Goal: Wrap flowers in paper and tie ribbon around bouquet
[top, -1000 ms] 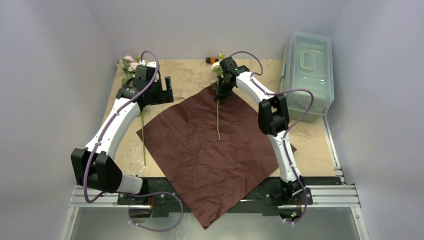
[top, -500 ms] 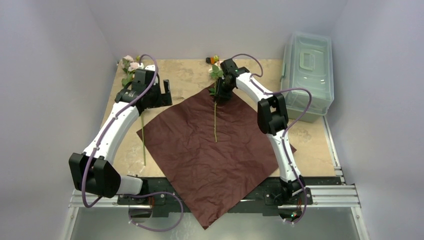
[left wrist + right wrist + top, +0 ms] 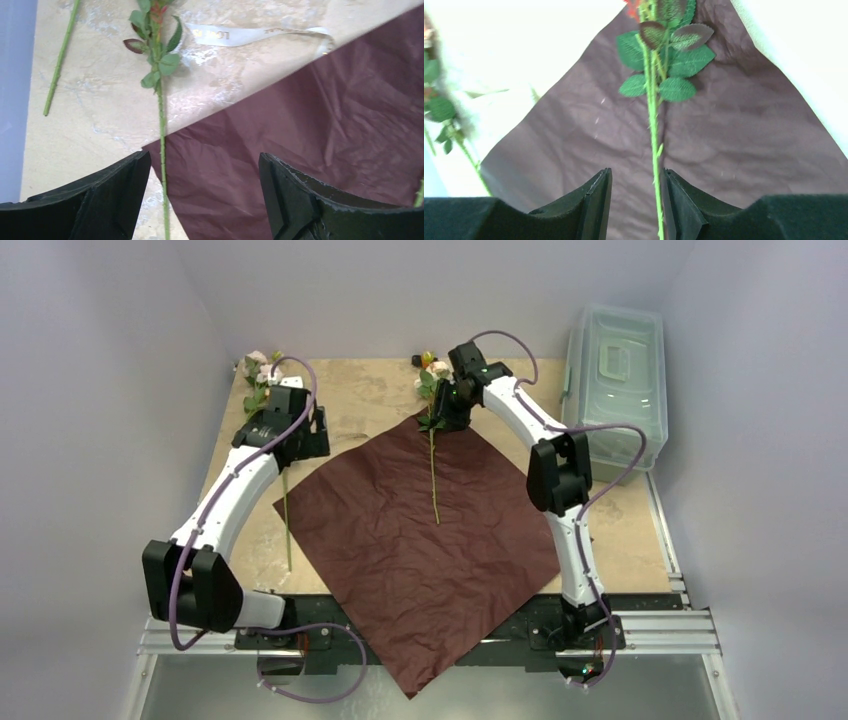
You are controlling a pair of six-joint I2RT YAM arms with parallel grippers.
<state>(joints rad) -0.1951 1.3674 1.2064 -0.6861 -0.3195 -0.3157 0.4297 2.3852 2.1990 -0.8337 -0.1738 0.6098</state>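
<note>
Your right gripper [image 3: 636, 175] stood parted round the rose sprig [image 3: 653, 125], not clamping | sprig lay along the maroon paper [image 3: 724, 140], bloom toward far corner | likely light, thin, bendy: pinch stem below leaves | left gripper [image 3: 204, 157] gaped empty
</note>
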